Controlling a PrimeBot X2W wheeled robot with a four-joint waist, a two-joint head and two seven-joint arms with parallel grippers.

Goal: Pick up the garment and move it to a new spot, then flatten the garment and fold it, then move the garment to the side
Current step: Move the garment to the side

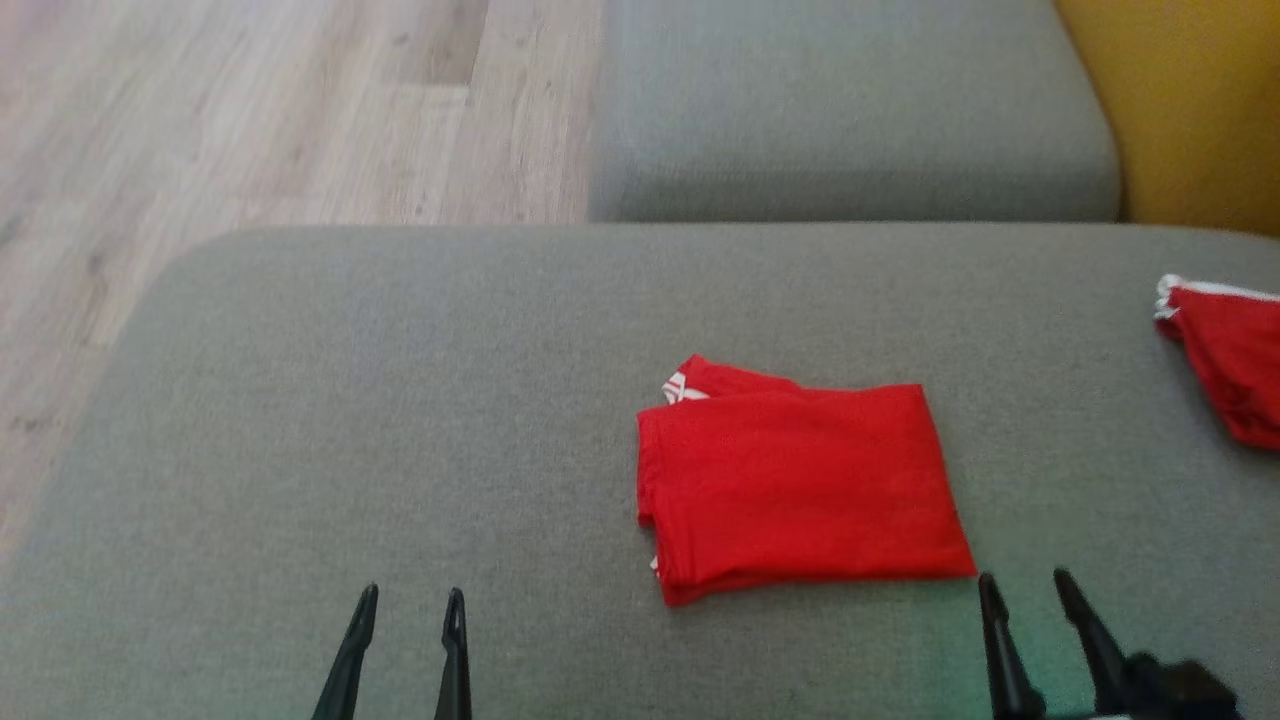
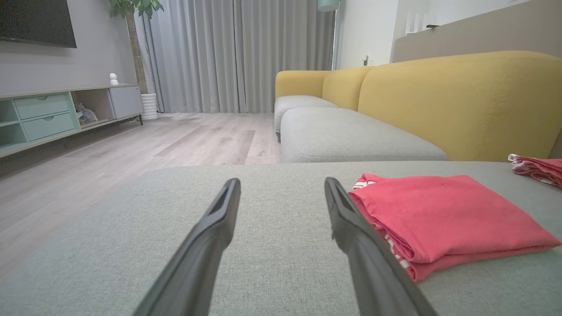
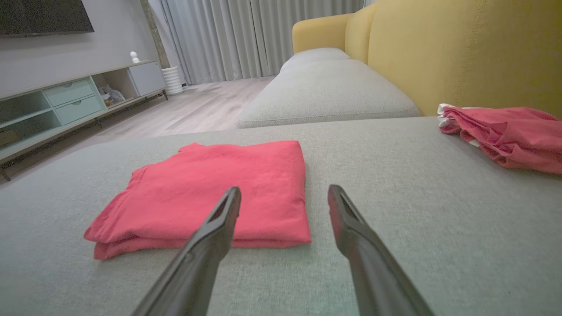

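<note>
Head view is showing the garment (image 1: 800, 480) lying folded on the cushion (image 1: 400, 400); left hand (image 1: 412, 593) and right hand (image 1: 1025, 578) are gaping, empty. Moving it aside is likely pending, needing an edge pinch.

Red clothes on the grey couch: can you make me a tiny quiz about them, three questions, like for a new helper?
1. True or false: the folded red garment lies flat on the grey cushion.
2. Pick one. The right gripper is: A) open and empty; B) shut on the garment; C) holding a cup.
3. Fill in: the sofa back behind the crumpled red garment is ____ in colour.

Key: 1 true; 2 A; 3 yellow.
</note>
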